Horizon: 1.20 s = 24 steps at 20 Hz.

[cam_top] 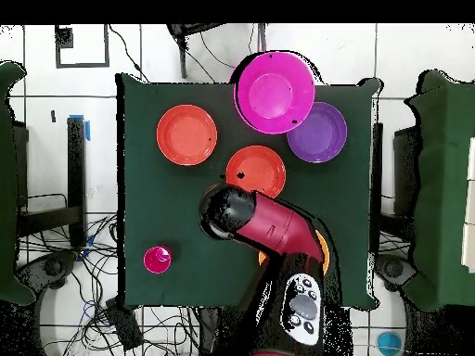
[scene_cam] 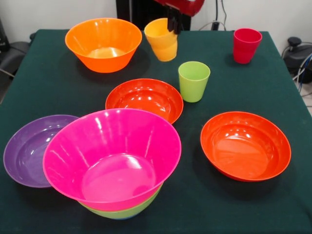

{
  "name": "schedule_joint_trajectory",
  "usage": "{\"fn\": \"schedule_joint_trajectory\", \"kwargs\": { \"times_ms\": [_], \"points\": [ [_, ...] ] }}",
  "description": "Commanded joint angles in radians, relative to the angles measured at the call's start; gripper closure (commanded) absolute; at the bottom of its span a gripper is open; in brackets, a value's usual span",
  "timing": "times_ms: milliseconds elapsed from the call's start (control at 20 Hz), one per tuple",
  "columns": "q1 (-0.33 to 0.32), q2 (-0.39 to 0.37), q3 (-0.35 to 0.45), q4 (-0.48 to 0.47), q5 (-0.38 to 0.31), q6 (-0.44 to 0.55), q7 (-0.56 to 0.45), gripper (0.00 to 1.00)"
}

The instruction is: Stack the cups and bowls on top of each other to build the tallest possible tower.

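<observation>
Nearest, at six o'clock, the tower (scene_cam: 114, 165) is sitting as a magenta bowl nested in a green one, overhanging the purple bowl (scene_cam: 27, 148) at eight. Two red-orange bowls (scene_cam: 144, 99) are waiting mid-table. At twelve, the gripper (scene_cam: 174, 25) is pinching the rim of the yellow-orange cup (scene_cam: 162, 40), which is tilting. That one-sided hold is risking a slip or swing; the green cup (scene_cam: 193, 80) nearby could get knocked.
</observation>
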Motion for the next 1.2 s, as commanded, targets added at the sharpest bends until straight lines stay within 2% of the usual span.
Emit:
{"fn": "schedule_joint_trajectory", "kwargs": {
  "times_ms": [50, 300, 550, 1200],
  "points": [
    [-0.006, -0.055, 0.04, -0.056, -0.082, 0.166, 0.039, 1.0],
    [-0.007, -0.068, 0.031, -0.147, -0.097, 0.259, 0.043, 1.0],
    [-0.017, -0.06, 0.046, -0.228, -0.1, 0.282, 0.045, 1.0],
    [-0.039, 0.04, 0.077, -0.595, -0.117, 0.498, 0.031, 1.0]
  ]
}}
